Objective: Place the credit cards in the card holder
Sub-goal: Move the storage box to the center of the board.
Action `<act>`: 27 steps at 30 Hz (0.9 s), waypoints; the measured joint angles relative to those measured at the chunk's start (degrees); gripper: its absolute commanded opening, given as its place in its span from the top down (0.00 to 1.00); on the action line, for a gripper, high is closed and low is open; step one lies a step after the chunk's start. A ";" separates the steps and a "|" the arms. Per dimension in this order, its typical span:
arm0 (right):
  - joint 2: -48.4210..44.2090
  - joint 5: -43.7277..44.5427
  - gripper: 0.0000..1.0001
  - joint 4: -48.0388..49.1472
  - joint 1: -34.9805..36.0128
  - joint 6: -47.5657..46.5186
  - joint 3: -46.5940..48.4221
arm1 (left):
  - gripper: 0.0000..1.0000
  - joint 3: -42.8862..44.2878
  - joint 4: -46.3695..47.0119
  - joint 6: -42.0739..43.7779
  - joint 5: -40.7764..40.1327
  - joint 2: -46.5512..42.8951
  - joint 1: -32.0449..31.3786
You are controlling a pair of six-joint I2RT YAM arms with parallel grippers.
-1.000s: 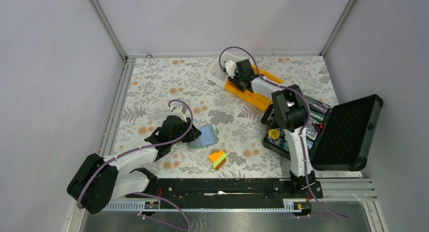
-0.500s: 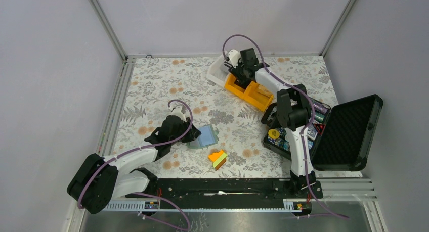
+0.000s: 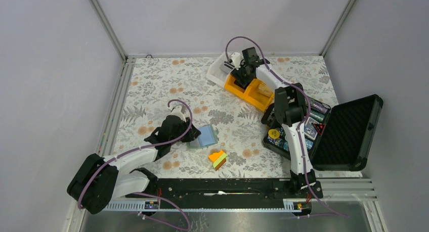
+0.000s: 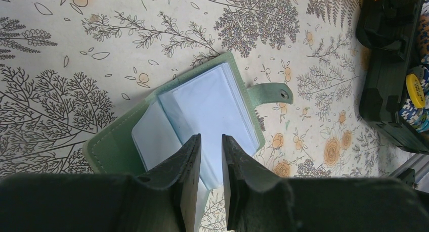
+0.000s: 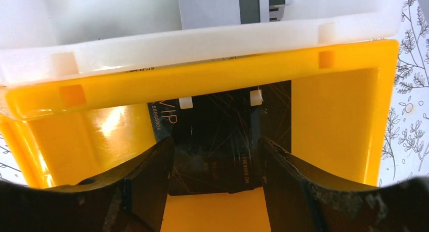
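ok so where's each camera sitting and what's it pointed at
Top external: above and behind the bases, facing down at the table; both arms show.
Left wrist: on that arm, facing down past the left gripper at the open card holder.
Right wrist: on that arm, facing past the right gripper into the yellow bin with black cards.
Shared: top external also shows card holder and yellow bin.

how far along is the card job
Done: the card holder lies open, with no card visible in its pockets. In hand: the left gripper is at its open pages, and the right gripper hangs open over the black cards in the yellow bin, not gripping yet. Left: those cards and the striped white card in the white bin.
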 measured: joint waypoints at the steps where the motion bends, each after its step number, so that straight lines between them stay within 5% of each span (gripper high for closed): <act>1: 0.07 -0.04 0.32 -0.42 0.00 0.00 0.50 | 0.76 0.00 0.00 0.00 0.00 0.00 0.00; 9: 1.86 0.90 0.52 -1.60 0.00 0.09 3.32 | 0.76 0.00 -0.04 -0.11 -0.02 0.00 0.00; 20: 2.08 6.73 0.96 1.03 0.15 1.95 3.45 | 0.76 0.00 -0.22 -0.11 -0.02 -1.36 0.00; 24: 2.10 7.08 0.96 1.03 0.07 2.36 3.43 | 0.76 -0.02 -0.26 -0.11 -0.02 -1.62 0.00; 27: 2.10 5.55 0.80 0.98 -0.13 2.82 3.41 | 0.76 -0.39 -0.35 -0.11 -0.02 -1.90 0.11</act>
